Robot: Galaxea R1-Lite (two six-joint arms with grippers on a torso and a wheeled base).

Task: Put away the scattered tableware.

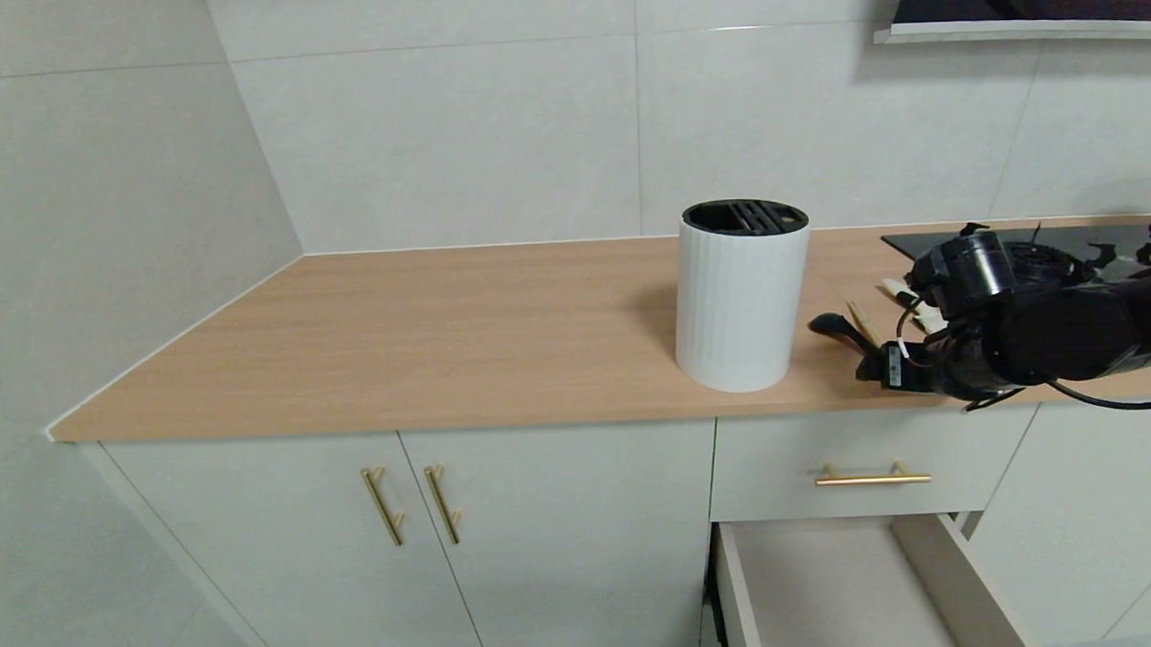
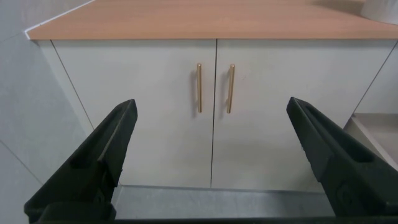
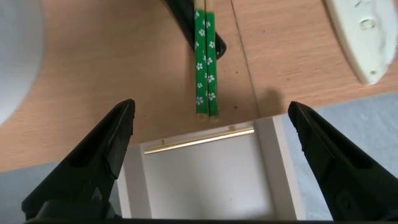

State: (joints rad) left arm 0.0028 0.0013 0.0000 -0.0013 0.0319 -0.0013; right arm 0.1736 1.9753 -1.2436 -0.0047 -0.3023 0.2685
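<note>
Two chopsticks point(image 3: 206, 62) (touching) lie front-to-back, green ends toward the counter edge point(image 3: 168, 127).

Painted wooden chopsticks point(image 3: 205, 68), matt wood countertop point(image 1: 394, 339)

Head cam above countertop point(image 1: 442, 338); L wrist faces cabinet doors point(image 2: 155, 124), R wrist close over chopsticks point(image 3: 200, 68)

It was a home kitchen: tiled walls point(image 1: 435, 127), a wooden surface point(image 1: 442, 328), white cabinets point(image 1: 287, 563), and a black cooktop point(image 1: 927, 243).
</note>
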